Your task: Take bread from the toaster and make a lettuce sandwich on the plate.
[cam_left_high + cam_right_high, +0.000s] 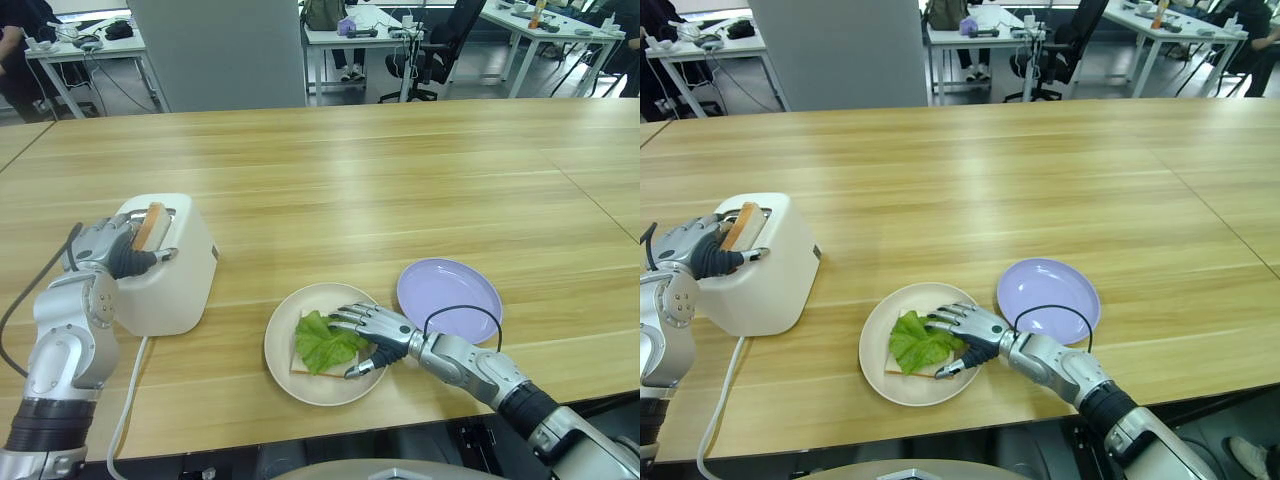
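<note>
On the counter (400,180), the toaster (180,290) at the left holds a bread slice (151,225) upright in its slot, while the cream plate (285,375) carries a bottom slice (298,367) under the lettuce leaf (322,343). The left hand (115,252) has its fingers (138,262) open around the toaster's slice, about to pinch it, so the slice should be lifted straight up, clear of the slot. The right hand (378,330) is moving with fingers spread at the lettuce's right edge and should clear off before the slice lands.

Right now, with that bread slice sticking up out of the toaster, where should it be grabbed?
By its exposed top edge, pinched across the two flat faces, from the side: the bread slice stands upright in the toaster slot, the rest sunk inside, so it probably lifts straight up.
</note>
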You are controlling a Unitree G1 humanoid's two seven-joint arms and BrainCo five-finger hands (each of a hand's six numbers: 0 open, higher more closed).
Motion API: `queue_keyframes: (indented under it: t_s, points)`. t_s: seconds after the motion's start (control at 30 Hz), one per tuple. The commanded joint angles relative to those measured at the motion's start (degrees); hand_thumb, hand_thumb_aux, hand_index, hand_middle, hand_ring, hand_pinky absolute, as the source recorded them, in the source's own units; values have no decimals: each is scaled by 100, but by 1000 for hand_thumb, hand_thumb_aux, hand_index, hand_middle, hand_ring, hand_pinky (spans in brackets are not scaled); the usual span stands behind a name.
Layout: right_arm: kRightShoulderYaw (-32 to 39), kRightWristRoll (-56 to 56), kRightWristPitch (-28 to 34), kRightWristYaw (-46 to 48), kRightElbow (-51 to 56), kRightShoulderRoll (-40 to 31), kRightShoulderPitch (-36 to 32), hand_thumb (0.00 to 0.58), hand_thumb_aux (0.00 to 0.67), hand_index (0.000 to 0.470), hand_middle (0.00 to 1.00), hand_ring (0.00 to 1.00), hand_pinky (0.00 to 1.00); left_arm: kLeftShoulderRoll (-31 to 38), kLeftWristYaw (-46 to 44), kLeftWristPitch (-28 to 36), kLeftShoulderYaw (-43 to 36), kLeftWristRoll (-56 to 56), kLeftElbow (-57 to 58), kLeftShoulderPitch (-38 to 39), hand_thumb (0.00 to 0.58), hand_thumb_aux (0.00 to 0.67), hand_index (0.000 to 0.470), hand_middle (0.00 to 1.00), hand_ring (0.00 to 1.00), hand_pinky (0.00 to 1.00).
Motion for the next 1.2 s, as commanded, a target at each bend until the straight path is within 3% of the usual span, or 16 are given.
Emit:
queue_keyframes:
  t_s: [0.03, 0.07, 0.37, 0.5, 0.6, 0.77, 0.9, 1.2]
  points:
    - [-234, 146, 81, 132, -427, -133, 205, 0, 0, 0, 0, 0, 0, 16, 335, -209, 121, -291, 89, -174, 580, 670, 460, 800, 800, 800]
    - [-290, 169, 86, 131, -526, -160, 254, 0, 0, 0, 0, 0, 0, 29, 456, -267, 163, -328, 52, -232, 580, 670, 460, 1000, 1000, 1000]
    - [-744, 240, 117, -78, -975, -320, 548, 0, 0, 0, 0, 0, 0, 116, 1374, -982, 710, -798, -523, -651, 580, 670, 460, 1000, 1000, 1000]
    - [-1058, 217, 86, -429, -1201, -391, 680, 0, 0, 0, 0, 0, 0, 281, 1297, -1539, 848, -1160, -1054, -699, 580, 670, 460, 1000, 1000, 1000]
    - [-1391, 150, -38, -1111, -1440, -391, 745, 0, 0, 0, 0, 0, 0, -89, 630, -1357, 759, -2190, -1488, -696, 580, 670, 460, 1000, 1000, 1000]
    - [-1757, -154, -275, -2112, -1865, -442, 975, 0, 0, 0, 0, 0, 0, -669, -992, -794, -28, -4070, -1775, -537, 580, 670, 460, 1000, 1000, 1000]
    - [-1820, -484, -549, -2554, -2235, -605, 1209, 0, 0, 0, 0, 0, 0, -658, -1838, -1125, -570, -4678, -1257, -656, 580, 670, 460, 1000, 1000, 1000]
    - [-1581, -1275, -738, -2849, -2490, -946, 1628, 0, 0, 0, 0, 0, 0, -978, -2908, -2187, -1834, -4780, 444, -1290, 580, 670, 460, 1000, 1000, 1000]
